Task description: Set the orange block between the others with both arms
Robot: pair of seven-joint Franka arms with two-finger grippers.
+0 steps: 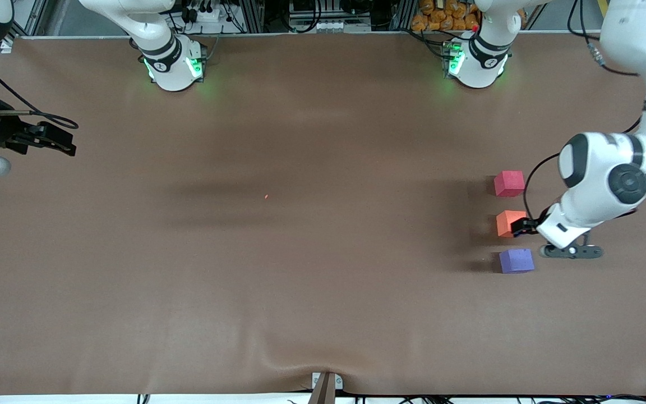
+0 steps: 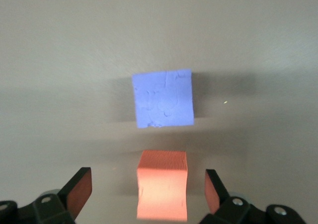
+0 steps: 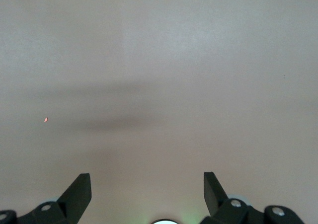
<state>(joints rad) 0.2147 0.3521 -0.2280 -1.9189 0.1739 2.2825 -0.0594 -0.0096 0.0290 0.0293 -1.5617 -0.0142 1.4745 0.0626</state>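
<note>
Orange block (image 1: 508, 223) is sitting on the brown desk (image 1: 300, 280) at centre right of the front frame, between the pinkish-red cube (image 1: 509, 183) above and the purple cube (image 1: 516, 261) below. Left pincer (image 2: 149, 194) is well above it with fingers spread wide, touching nothing. Right pincer (image 3: 147, 194) is waiting wide open and empty at the frame's upper left edge.

Brown table (image 1: 300, 280), perhaps cloth-covered.

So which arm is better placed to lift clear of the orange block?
Left. Its open gripper is above the orange block, which sits between the red and purple cubes. The right gripper waits, open, at the table's other end.
</note>
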